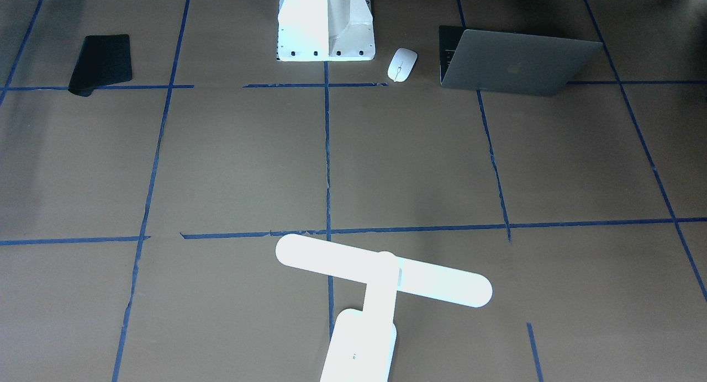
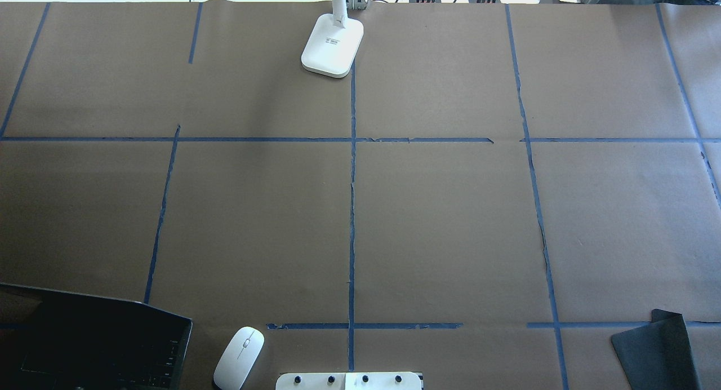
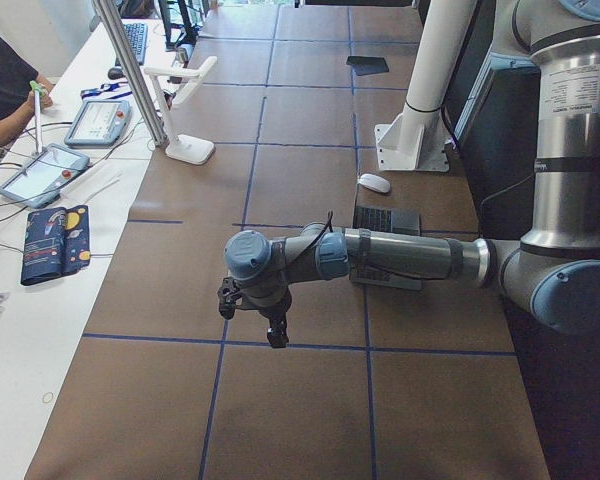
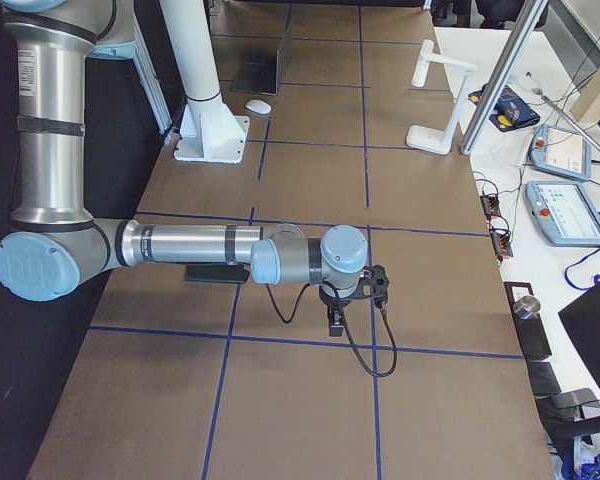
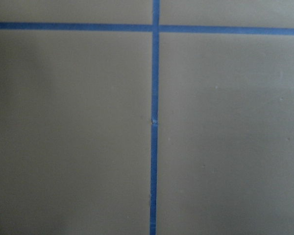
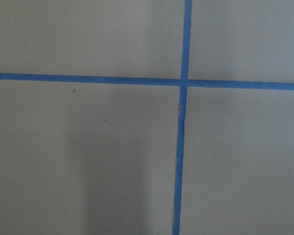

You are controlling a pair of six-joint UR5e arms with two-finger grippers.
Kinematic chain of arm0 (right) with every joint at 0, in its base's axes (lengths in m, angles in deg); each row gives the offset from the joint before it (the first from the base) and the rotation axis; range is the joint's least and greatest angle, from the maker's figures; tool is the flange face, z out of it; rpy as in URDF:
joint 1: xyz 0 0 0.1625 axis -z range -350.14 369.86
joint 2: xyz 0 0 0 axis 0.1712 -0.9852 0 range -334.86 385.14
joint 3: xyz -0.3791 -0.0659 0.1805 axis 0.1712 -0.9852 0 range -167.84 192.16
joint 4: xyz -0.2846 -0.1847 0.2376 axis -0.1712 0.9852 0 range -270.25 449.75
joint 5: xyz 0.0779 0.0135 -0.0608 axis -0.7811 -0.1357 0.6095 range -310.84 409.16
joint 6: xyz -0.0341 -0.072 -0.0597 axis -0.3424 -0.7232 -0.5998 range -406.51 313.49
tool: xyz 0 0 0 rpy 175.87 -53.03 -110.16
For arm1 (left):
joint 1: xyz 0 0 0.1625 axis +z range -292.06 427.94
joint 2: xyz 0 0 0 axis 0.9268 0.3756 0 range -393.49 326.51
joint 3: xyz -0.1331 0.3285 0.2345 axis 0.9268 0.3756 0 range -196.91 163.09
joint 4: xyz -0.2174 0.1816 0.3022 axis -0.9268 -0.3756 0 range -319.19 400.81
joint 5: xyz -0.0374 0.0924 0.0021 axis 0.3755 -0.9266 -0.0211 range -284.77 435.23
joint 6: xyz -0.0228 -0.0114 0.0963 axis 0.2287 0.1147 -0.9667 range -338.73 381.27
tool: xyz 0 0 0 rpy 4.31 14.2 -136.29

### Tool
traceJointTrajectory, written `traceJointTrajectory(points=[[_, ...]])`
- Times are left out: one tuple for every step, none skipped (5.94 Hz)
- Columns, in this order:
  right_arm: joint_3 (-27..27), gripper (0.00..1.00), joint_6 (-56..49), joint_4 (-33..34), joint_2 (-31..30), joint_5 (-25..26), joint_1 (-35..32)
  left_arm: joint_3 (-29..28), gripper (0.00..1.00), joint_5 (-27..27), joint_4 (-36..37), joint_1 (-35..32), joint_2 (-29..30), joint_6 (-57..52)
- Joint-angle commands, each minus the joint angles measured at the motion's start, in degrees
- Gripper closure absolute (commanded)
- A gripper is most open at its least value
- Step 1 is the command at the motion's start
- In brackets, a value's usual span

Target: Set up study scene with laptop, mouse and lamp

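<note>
At counter [image 1: 420,150] edge by robot, laptop [image 1: 513,62] near mouse [image 1: 402,64]: we fear laptop drag knocks mouse. State of left tool [image 3: 276,333], right tool [image 4: 336,320]: we cannot tell.

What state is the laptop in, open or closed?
Open. The laptop has its lid raised, logo side facing the front camera, and its keyboard shows from overhead.

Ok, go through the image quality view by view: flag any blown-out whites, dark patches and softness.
Front-facing view: the lamp and the robot pedestal are blown out to flat white, almost no surface detail. Overhead view: the laptop sinks into near-black, keys barely readable. Both wrist views: the left soft and dim, the blue tape fuzzy-edged, the right fairly sharp, both with uneven shading.
</note>
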Motion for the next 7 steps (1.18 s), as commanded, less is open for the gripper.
traceJointTrajectory(points=[[3.47,0.00,0.00,3.52,-2.22,-3.20,-0.70,3.90,0.00,-0.07,-2.01,-0.45,-2.06,-1.52],[3.58,0.00,0.00,3.64,-2.32,-3.06,-0.62,2.73,0.00,-0.24,-2.29,-0.28,-2.52,-1.53],[3.67,0.00,-0.61,3.64,-2.06,-2.44,-0.01,2.72,0.00,-0.07,-2.64,-0.19,-2.09,-1.36],[4.10,0.00,-0.97,3.64,-1.97,-0.52,2.52,2.55,0.00,-0.07,-2.65,-0.19,-1.73,-1.44],[5.76,0.00,-1.49,3.64,-2.06,4.98,4.11,2.28,0.00,0.11,-2.73,-0.10,-1.82,-1.53],[6.12,0.00,-2.28,3.55,-2.49,5.47,4.13,2.37,0.00,0.63,-3.43,-0.10,-2.60,-1.71],[5.87,0.00,-2.29,3.47,-2.67,4.86,4.13,2.46,0.00,0.55,-4.57,1.29,-2.26,-1.88]])
